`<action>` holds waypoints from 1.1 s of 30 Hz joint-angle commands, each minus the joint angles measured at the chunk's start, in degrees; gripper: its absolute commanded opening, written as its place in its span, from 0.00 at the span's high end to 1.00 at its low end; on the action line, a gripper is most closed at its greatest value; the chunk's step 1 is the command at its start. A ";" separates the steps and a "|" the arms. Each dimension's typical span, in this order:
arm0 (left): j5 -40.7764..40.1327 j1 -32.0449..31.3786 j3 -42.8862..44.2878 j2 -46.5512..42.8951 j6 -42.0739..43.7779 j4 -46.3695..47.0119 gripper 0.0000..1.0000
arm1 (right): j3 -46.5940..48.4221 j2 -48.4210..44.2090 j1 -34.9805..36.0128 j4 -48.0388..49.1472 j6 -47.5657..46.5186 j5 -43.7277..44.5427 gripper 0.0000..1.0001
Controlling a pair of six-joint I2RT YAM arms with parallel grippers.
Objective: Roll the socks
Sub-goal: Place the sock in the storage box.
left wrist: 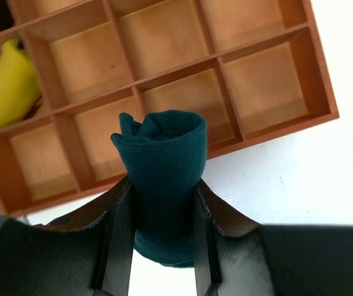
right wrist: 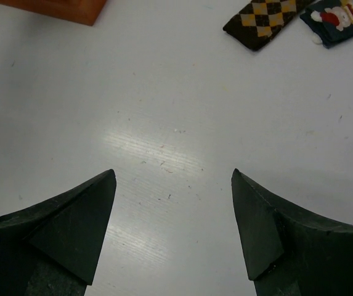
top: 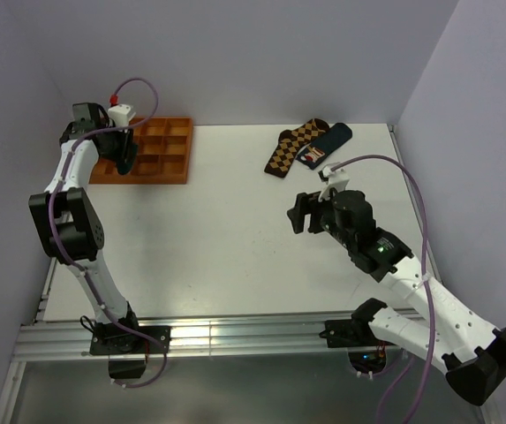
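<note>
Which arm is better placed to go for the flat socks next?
Right. The right tool is open, empty, near the argyle sock; the left tool holds a rolled teal sock over the tray.

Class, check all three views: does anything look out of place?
Nothing spilled or damaged. A brown diamond-patterned fabric sock and a dark blue fabric sock with a cartoon patch lie unrolled and slanted at the white table's far edge, outside the orange wooden compartment tray.
</note>
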 commanded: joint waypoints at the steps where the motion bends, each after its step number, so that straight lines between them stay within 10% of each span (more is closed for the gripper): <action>1: 7.47 2.27 3.36 2.33 5.48 0.47 1.00 | 4.02 1.03 -0.47 0.62 -0.38 -1.62 0.18; 33: 9.94 6.32 10.13 13.50 17.25 5.92 1.00 | 9.56 11.31 -0.47 -1.41 -3.19 -0.13 0.19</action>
